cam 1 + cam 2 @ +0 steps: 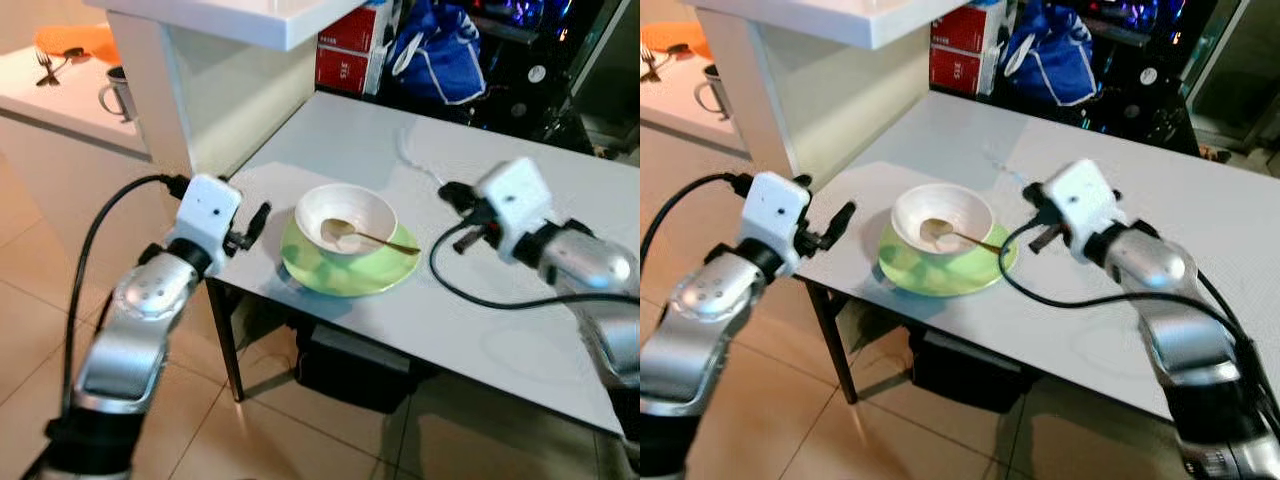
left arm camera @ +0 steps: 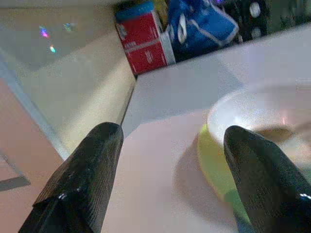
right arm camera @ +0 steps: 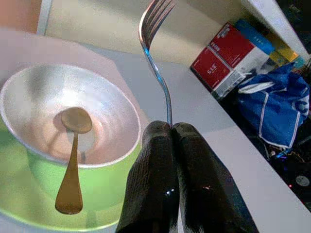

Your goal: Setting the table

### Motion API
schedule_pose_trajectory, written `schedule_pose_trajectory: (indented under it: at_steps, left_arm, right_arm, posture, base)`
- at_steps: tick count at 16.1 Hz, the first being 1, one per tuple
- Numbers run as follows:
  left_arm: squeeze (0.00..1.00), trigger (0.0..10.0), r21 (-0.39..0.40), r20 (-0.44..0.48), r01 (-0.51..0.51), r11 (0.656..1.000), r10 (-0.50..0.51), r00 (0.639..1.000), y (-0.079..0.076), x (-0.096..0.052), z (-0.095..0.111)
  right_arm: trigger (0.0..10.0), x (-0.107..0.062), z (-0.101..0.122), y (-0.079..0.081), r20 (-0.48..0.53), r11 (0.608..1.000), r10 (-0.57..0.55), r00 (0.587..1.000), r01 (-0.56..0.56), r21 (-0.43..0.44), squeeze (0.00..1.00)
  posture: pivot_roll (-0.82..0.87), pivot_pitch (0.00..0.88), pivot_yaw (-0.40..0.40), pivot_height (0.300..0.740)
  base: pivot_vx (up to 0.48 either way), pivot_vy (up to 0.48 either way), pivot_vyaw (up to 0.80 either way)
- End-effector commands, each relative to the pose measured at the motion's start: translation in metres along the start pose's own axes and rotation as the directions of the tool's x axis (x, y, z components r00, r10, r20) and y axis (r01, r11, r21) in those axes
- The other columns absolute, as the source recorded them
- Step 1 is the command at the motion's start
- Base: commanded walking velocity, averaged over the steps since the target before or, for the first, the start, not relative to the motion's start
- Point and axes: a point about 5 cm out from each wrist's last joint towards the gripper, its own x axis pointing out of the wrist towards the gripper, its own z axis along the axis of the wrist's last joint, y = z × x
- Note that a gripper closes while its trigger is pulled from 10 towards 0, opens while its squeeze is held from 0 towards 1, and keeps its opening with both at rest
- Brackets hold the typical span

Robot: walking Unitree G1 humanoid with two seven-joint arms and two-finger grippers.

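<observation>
Nearest the camera, the left gripper (image 1: 252, 228) hangs at the near left corner of the white surface (image 1: 470, 320), its fingers (image 2: 82, 179) spread wide and empty, aimed along the top toward the dishes.

Just beyond it sits the green plate (image 1: 345, 270) with the bowl (image 1: 346, 218) on it, white inside and outside. A golden spoon (image 1: 365, 236) lies in the bowl, its handle resting over the rim toward the robot's right. These look like ceramic: rigid, fairly heavy, smooth and chippable, so the stack is best left alone or moved only by the plate's rim with both sides supported.

To the right of the bowl, the right gripper (image 3: 170, 127) hovers over the surface, its fingers (image 3: 150, 170) pinched tight on a metal fork (image 3: 154, 43), gripped low on the thin handle with the tines pointing up and away. The fork is light, stiff and slick; held this far from its head it can pivot or slide in the pinch, so it wants a firm squeeze and a low, gentle release flat beside the plate.

Farthest back stand red boxes (image 1: 350, 50) and a blue bag (image 1: 440, 50).
</observation>
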Motion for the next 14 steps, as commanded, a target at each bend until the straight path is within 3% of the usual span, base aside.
schedule_pose_trajectory:
  at_steps: [1, 3, 5, 7, 14]
  left_arm:
    - [0.0, 10.0, 0.02, -0.038, 0.024, 1.0, -0.023, 0.999, 0.001, -0.003, -0.004]
    - [0.0, 10.0, 0.025, -0.053, 0.024, 0.999, -0.023, 0.998, 0.003, -0.004, -0.007]
    - [0.0, 10.0, 0.019, -0.056, 0.048, 0.999, -0.047, 0.997, -0.001, -0.004, -0.006]
    - [0.0, 10.0, 0.014, -0.049, 0.077, 0.997, -0.076, 0.996, -0.007, -0.002, -0.004]
    - [0.0, 10.0, 0.006, -0.063, 0.142, 0.99, -0.141, 0.988, -0.019, -0.005, -0.006]
  right_arm:
    - [10.0, 0.01, -0.004, 0.004, -0.051, 0.999, 0.01, 0.999, -0.012, -0.033, 0.0]
    - [10.0, 0.019, -0.009, 0.009, -0.084, 0.999, 0.011, 0.996, -0.016, -0.051, 0.0]
    - [10.0, 0.043, -0.019, 0.019, -0.138, 0.999, 0.028, 0.99, -0.031, -0.022, 0.0]
    - [10.0, 0.058, -0.02, 0.026, -0.17, 0.995, 0.06, 0.984, -0.071, -0.062, 0.0]
    - [10.0, 0.082, -0.009, 0.034, -0.213, 0.978, 0.159, 0.964, -0.183, -0.096, 0.0]
  posture:
    - [0.01, 0.0, -0.052, 0.74]
    - [0.01, 0.0, -0.049, 0.74]
    - [0.02, 0.0, -0.041, 0.74]
    - [0.02, 0.0, -0.044, 0.74]
    - [0.03, 0.0, -0.054, 0.74]
  base:
    - [0.0, 0.0, 0.0]
    - [0.0, 0.0, 0.0]
    - [0.0, 0.0, 0.0]
    - [0.0, 0.0, 0.0]
    - [0.0, 0.0, 0.0]
